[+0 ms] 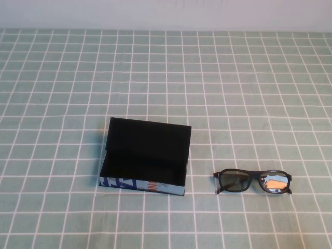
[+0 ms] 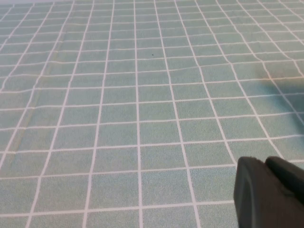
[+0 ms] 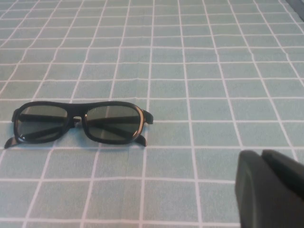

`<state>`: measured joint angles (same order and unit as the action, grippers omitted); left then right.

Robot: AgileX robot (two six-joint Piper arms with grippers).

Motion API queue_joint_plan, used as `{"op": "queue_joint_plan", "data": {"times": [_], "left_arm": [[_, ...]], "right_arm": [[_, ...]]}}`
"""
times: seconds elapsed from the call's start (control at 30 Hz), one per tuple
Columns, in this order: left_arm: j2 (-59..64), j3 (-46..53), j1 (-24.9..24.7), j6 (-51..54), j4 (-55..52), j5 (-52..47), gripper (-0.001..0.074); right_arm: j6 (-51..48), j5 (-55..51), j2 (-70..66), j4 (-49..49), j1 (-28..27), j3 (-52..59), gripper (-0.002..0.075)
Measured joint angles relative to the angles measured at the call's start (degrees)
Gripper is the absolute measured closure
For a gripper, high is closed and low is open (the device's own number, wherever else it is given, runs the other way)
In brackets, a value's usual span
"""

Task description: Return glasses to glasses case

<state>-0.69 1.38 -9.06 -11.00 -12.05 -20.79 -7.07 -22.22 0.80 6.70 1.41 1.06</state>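
Open glasses case [image 1: 145, 155] left of the folded glasses [image 1: 253, 181], apart, on green checked tablecloth [image 1: 233, 93], left gripper [image 2: 270, 192] and right gripper [image 3: 270, 187] cut off at frame edges above the cloth, fingers closed.

High view: raised, looks down at tablecloth [image 1: 249, 78].
Wrist views: low, close to cloth.
Shared: glasses [image 1: 253, 181] [image 3: 78, 122], high and right wrist.

place: staged tabletop test bench | evidence: green grid-checked tablecloth [image 1: 249, 78], plain pale wall [image 1: 104, 13] behind
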Motion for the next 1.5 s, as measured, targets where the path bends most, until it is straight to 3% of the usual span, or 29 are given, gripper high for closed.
{"op": "queue_joint_plan", "data": {"times": [1.17,1.3,1.5], "left_arm": [[0.0,0.1,0.0,0.0,0.0,1.9,0.0733],[0.0,0.1,0.0,-0.3,0.0,7.8,0.0734],[0.0,0.1,0.0,-0.6,0.0,26.9,0.0733]], "right_arm": [[0.0,3.7,0.0,1.7,0.0,0.5,0.0739],[0.0,9.9,0.0,1.9,0.0,0.5,0.0739],[0.0,21.5,0.0,2.0,0.0,0.5,0.0739]]}}
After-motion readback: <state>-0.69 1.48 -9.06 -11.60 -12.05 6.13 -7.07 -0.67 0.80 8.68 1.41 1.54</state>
